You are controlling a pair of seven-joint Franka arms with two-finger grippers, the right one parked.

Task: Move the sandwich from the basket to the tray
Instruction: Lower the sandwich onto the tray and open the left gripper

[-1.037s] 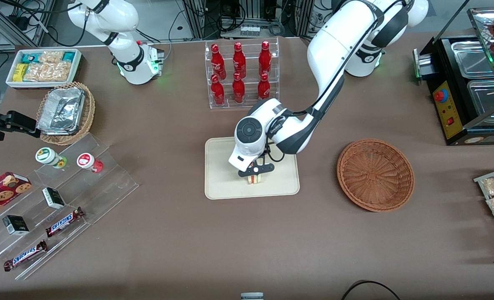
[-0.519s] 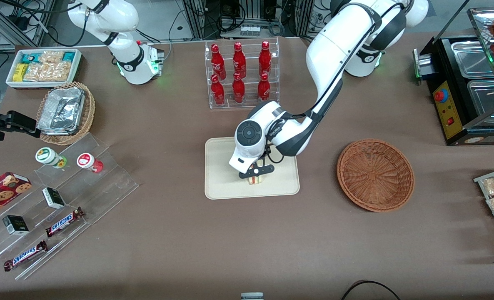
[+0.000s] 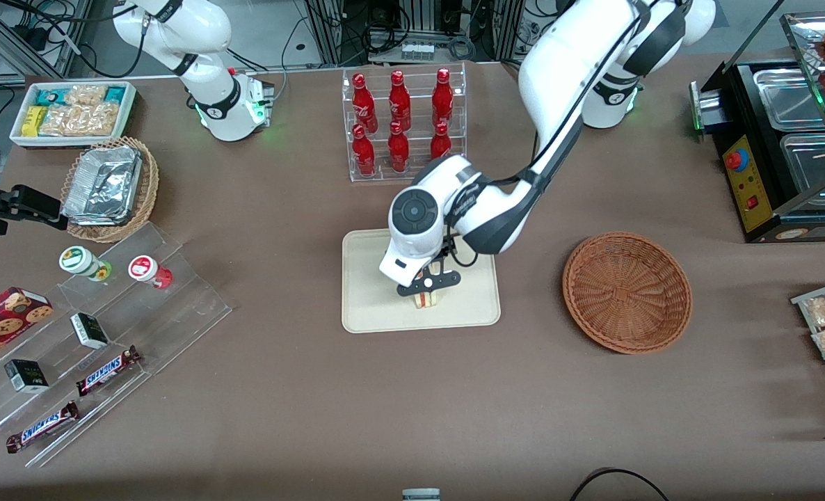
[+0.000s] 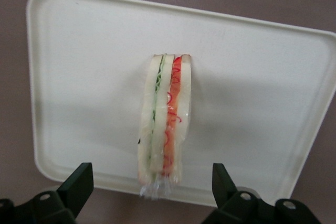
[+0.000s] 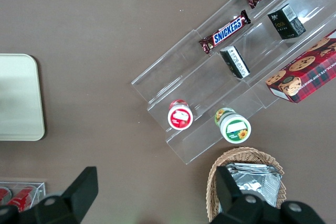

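Lifting clear of the sandwich (image 4: 164, 121), which rests on the tray (image 4: 79, 77).
My gripper (image 3: 427, 282) hovers above it, fingers (image 4: 79, 182) spread wide; I should rise straight, avoiding tipping it.

I see a broad table covered in matte brown cloth (image 3: 301, 390), lit evenly from above with soft shadows, and past its farthest edge from the front camera a grey floor with aluminium frame rails and tangled black cables (image 3: 412, 28). At the working arm's end stands a black food-warmer cabinet with steel pans and a red knob (image 3: 767, 153); at the parked arm's end I make out a clear acrylic stepped display shelf (image 3: 106, 327), and in the middle a clear acrylic rack of red bottles (image 3: 402, 125).
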